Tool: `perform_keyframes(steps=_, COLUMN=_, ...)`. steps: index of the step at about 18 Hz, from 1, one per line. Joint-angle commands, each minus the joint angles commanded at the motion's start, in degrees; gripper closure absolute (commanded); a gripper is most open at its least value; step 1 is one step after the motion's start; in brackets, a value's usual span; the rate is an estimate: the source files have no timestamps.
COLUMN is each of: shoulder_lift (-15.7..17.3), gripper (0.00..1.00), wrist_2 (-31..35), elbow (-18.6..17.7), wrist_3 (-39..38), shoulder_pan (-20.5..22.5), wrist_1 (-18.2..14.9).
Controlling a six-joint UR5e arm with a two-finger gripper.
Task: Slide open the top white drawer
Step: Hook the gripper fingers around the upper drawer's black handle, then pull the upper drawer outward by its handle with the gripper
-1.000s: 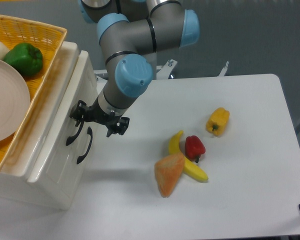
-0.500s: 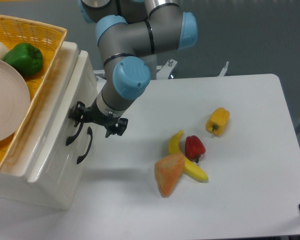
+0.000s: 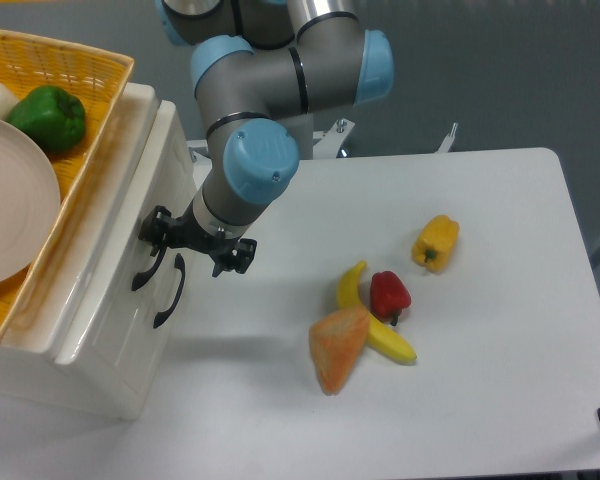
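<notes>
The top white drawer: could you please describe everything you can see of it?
The top white drawer is glossy cream-white, spanning the cabinet's width, directly under the yellow wicker basket. Its curved black handle sits above the lower drawer's matching one. It looks shut or barely open. The gripper is at the handle; actual contact can't be confirmed.

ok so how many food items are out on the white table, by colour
yellow: 2, the yellow pepper and the banana
red: 1, the red pepper
orange: 1, the orange wedge
total: 4
</notes>
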Motion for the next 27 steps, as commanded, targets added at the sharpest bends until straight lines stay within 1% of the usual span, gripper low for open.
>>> perform_keyframes(steps=20, shoulder_lift=-0.18, gripper=0.00, wrist_2=2.02, elbow=0.53, wrist_3=0.88, shoulder_pan=0.97, wrist_1=0.00)
perform_keyframes(steps=24, shoulder_lift=-0.09, gripper=0.00, wrist_2=1.94, elbow=0.79, wrist_3=1.58, shoulder_pan=2.63, wrist_1=0.00)
perform_keyframes(steps=27, shoulder_lift=-0.18, gripper=0.00, wrist_2=2.02, elbow=0.97, wrist_3=1.67, shoulder_pan=2.90, wrist_1=0.17)
